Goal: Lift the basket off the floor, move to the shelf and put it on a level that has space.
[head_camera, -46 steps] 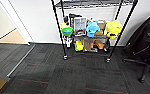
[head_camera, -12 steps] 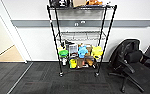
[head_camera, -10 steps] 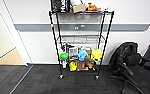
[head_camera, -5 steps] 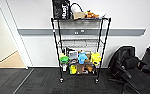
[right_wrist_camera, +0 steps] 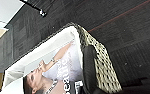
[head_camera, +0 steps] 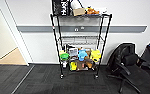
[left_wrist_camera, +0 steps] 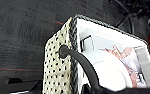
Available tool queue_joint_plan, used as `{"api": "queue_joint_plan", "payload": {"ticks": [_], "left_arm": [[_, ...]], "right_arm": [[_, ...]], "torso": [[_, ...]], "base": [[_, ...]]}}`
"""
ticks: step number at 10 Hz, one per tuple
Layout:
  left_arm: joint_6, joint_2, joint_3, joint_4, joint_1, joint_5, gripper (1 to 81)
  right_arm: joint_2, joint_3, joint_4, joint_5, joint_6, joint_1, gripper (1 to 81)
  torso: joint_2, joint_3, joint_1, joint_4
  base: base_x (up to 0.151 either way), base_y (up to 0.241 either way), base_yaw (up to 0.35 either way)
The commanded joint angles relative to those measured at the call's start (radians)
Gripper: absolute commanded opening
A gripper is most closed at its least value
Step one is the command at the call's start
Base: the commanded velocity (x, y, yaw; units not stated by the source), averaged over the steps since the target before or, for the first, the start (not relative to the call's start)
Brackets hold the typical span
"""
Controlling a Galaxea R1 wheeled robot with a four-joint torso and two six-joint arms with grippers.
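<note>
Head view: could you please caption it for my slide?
Black wire rack against the wall, toys on lower tiers, office chair beside it.

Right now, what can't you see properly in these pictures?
- Head view: the black bag atop the shelf is cut by the picture's edge.
- Head view: the toys are too blurred to name.
- Left wrist view: a dark bar hides part of the basket.
- Right wrist view: the magazine runs off the edge.

Black office chair (head_camera: 127, 65) beside wall (head_camera: 36, 15)

Head faces shelf (head_camera: 80, 45), wrists close over basket (left_wrist_camera: 61, 67)
</note>
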Motion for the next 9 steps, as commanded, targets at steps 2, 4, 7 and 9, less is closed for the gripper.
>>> {"api": "queue_joint_plan", "payload": {"ticks": [2, 4, 7, 9], "left_arm": [[0.001, -0.007, 0.030, -0.014, -0.106, 0.033, 1.0], [0.003, -0.008, 0.028, -0.014, -0.101, 0.033, 1.0], [0.003, -0.008, 0.028, -0.014, -0.098, 0.033, 1.0], [0.003, -0.007, 0.030, -0.014, -0.098, 0.033, 1.0]], "right_arm": [[-0.028, 0.027, -0.007, -0.001, 0.004, 0.086, 1.0], [-0.025, 0.027, -0.006, -0.001, 0.004, 0.086, 1.0], [-0.025, 0.025, -0.006, -0.001, 0.004, 0.086, 1.0], [-0.026, 0.021, -0.006, -0.001, 0.007, 0.086, 1.0]], "torso": [[0.130, 0.037, -0.084, 0.000], [0.187, 0.108, -0.120, 0.000], [0.271, 0.189, -0.175, 0.000], [0.342, 0.258, -0.222, 0.000]], "base": [[0.000, 0.000, 0.000], [0.000, 0.000, 0.000], [0.000, 0.000, 0.000], [0.000, 0.000, 0.000]]}}
